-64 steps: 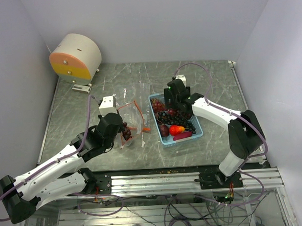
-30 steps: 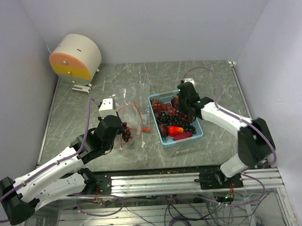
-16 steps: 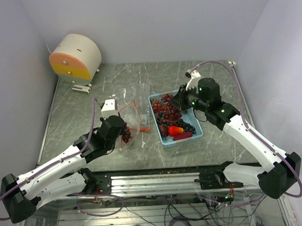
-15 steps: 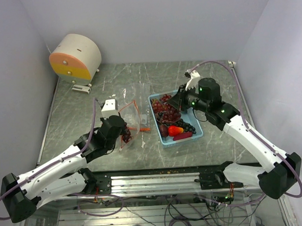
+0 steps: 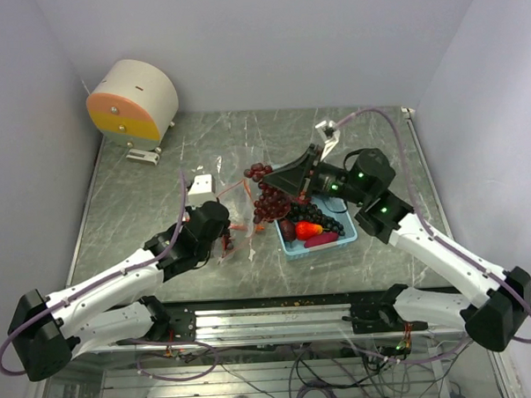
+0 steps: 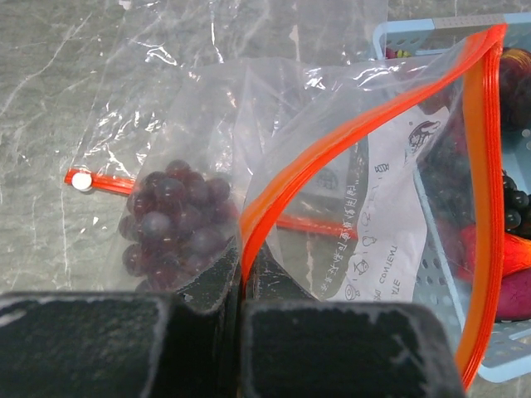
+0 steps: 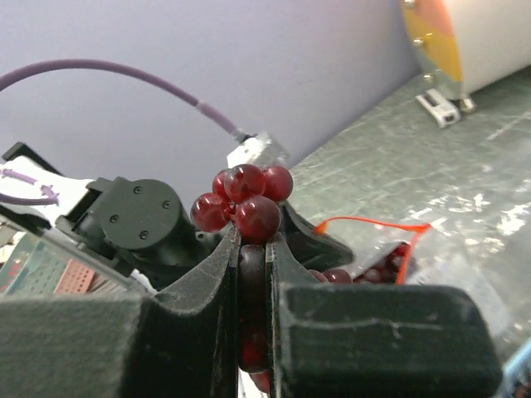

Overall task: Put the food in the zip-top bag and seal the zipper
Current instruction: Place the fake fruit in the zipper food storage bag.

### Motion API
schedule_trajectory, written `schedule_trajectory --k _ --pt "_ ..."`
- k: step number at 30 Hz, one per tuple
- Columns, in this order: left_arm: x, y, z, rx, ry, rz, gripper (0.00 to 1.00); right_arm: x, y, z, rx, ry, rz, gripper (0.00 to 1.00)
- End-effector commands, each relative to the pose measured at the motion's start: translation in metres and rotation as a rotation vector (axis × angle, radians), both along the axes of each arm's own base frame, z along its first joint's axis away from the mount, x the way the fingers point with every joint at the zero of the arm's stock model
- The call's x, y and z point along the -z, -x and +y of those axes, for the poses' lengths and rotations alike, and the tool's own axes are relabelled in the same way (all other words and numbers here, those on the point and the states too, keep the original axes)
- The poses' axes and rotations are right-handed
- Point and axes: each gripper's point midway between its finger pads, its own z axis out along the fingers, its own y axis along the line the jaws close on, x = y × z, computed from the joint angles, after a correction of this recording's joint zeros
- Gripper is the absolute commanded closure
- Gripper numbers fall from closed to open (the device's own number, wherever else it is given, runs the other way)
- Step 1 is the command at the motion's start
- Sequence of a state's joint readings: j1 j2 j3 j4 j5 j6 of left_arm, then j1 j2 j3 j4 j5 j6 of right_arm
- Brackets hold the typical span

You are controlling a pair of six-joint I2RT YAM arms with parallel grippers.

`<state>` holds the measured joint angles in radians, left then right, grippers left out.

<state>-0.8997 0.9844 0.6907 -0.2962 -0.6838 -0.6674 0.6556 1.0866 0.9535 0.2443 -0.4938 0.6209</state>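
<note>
A dark red grape cluster [image 5: 264, 202] of the food hangs in the air between the tray and the bag, with my right gripper [image 5: 272, 183] shut on it; up close the berries [image 7: 246, 201] bulge over the fingertips of that gripper [image 7: 252, 242]. My left gripper [image 5: 225, 239] is shut on the zipper [image 6: 348, 137], holding the mouth of the zip-top bag [image 5: 223, 199] up and open. Another grape cluster [image 6: 170, 220] lies inside the bag [image 6: 290, 99]. The orange strip curves down between the left gripper's [image 6: 242, 278] jaws.
The light blue tray [image 5: 350, 230] right of the bag holds dark grapes, a red fruit [image 5: 309, 230] and a purple piece. A round white-and-orange device [image 5: 133, 101] stands at the back left. Walls enclose the table on three sides.
My right gripper has lifted a grape cluster out of the tray and swung left to the bag's mouth. The left arm has shifted a little right, still gripping the zipper.
</note>
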Motion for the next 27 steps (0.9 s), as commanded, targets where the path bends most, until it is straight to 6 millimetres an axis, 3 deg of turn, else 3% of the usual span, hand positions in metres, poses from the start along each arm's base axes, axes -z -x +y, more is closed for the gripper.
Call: schedule_trajectory --k 1,7,15,20,27 --pt "-0.014 -0.003 -0.009 0.011 0.063 -0.026 0.93 -0.010 0.012 0.032 -0.061 -0.081 -0.032 1.00" --pt "-0.021 0.002 -0.006 0.018 0.089 -0.033 0.93 0.016 0.001 0.061 0.002 -0.063 -0.010 1.00" --pt "-0.034 0.012 -0.007 0.056 0.143 -0.034 0.93 0.080 -0.026 0.074 0.185 0.108 0.014 1.00" --pt "-0.041 0.014 -0.012 0.080 0.159 -0.029 0.93 0.099 -0.034 0.078 0.301 0.211 0.001 1.00" --pt "-0.039 0.013 -0.003 0.049 0.126 -0.035 0.93 0.121 -0.017 0.083 0.385 0.366 -0.066 1.00"
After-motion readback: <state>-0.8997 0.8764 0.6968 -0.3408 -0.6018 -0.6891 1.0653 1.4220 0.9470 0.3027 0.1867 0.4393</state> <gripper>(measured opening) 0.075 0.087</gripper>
